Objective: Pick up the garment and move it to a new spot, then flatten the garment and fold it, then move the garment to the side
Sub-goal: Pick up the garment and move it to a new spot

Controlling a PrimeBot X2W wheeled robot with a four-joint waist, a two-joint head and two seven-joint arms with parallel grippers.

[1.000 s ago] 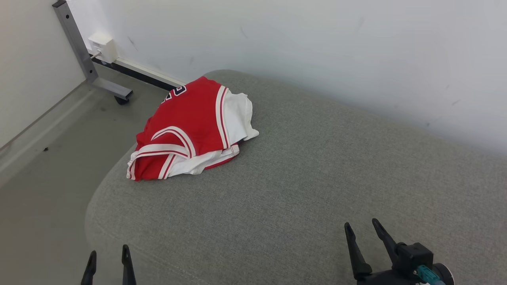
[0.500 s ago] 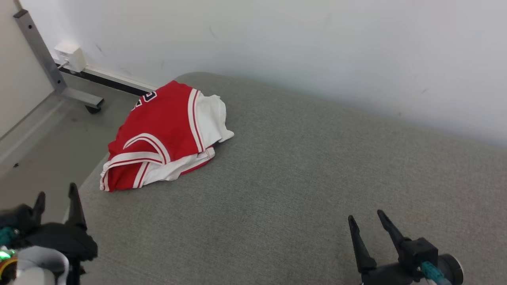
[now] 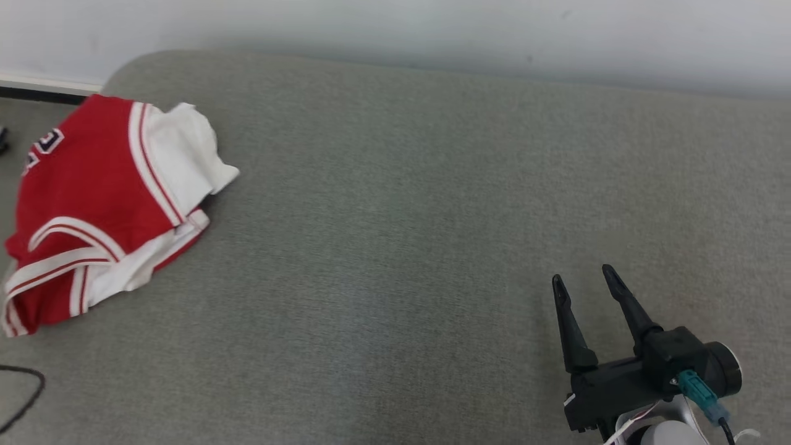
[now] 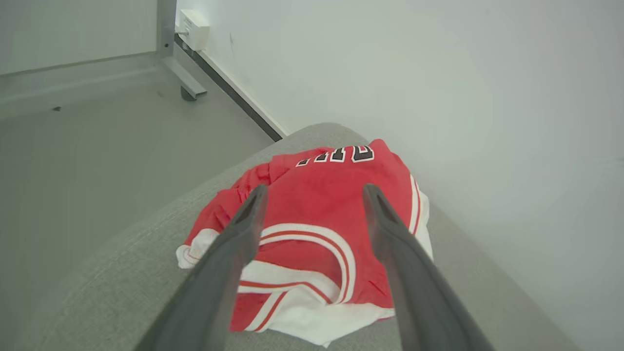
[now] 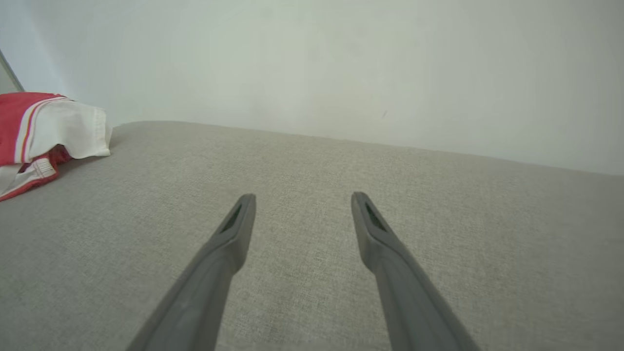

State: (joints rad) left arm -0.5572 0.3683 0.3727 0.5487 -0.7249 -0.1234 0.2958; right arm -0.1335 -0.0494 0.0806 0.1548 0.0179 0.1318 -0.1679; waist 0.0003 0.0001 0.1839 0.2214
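Note:
The garment (image 3: 93,204) is a red jersey with white trim, lying bunched at the left end of a grey fabric surface (image 3: 395,216). In the left wrist view the garment (image 4: 317,229) lies beyond my left gripper (image 4: 314,192), whose two fingers stand open above and short of it, nothing between them. My right gripper (image 3: 584,277) is open over bare fabric at the lower right, far from the jersey. In the right wrist view my right gripper (image 5: 302,197) stands open, and the garment (image 5: 44,129) lies at the far left edge.
A white wall (image 3: 432,31) runs along the back of the fabric surface. Past its left end, the left wrist view has grey floor (image 4: 97,136), a metal frame leg (image 4: 175,73) and a white wall box (image 4: 194,29). A dark cable (image 3: 21,389) loops at the lower left.
The head camera has swung right and down, so the jersey now sits at the left edge. The left gripper has left the head view. The right gripper stays open over the fabric.

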